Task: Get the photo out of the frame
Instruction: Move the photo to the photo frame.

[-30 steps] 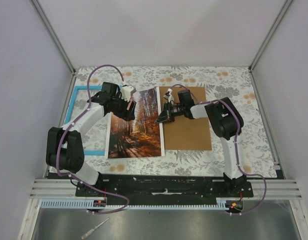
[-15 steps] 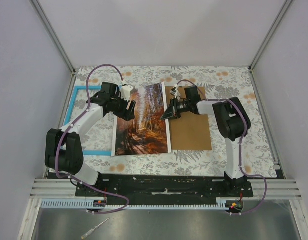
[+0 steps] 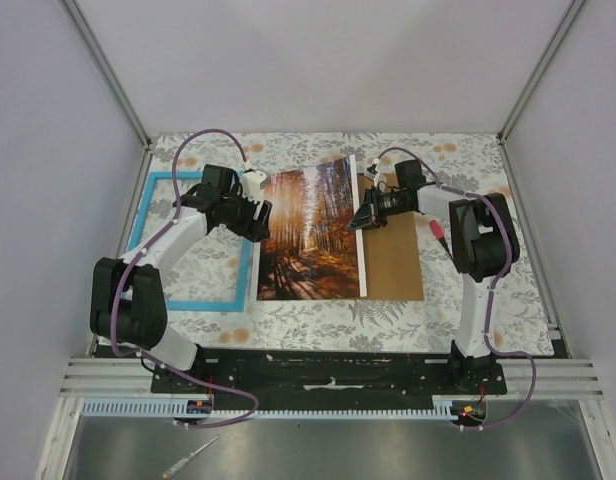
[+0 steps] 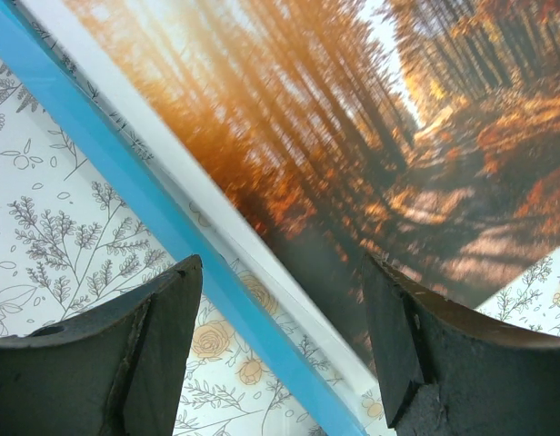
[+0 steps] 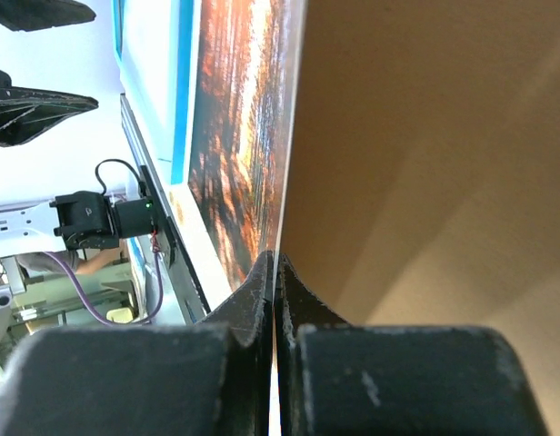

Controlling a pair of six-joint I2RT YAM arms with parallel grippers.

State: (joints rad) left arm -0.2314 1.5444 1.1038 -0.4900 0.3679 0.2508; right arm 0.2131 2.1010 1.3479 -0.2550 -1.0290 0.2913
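The photo [image 3: 310, 235], an orange autumn forest path with a white edge, lies tilted in the middle, its right edge lifted. My right gripper [image 3: 361, 217] is shut on that right edge; the right wrist view shows the thin edge pinched between the jaws [image 5: 276, 265], picture side [image 5: 235, 136] on the left and the brown backing board on the right. The blue frame [image 3: 148, 240] lies flat on the left, and the photo's left edge is beside its right side. My left gripper [image 3: 256, 222] hovers open over the frame's strip [image 4: 107, 152] and the photo [image 4: 353, 136], holding nothing [image 4: 280, 295].
A brown backing board [image 3: 398, 265] lies flat to the right of the photo, partly under its raised edge. A floral cover [image 3: 438, 320] spreads over the table. Walls and aluminium posts close in the sides and back.
My right gripper has moved right and back with the photo's edge, dragging the photo off the frame and over the brown board. The left arm has stayed put.
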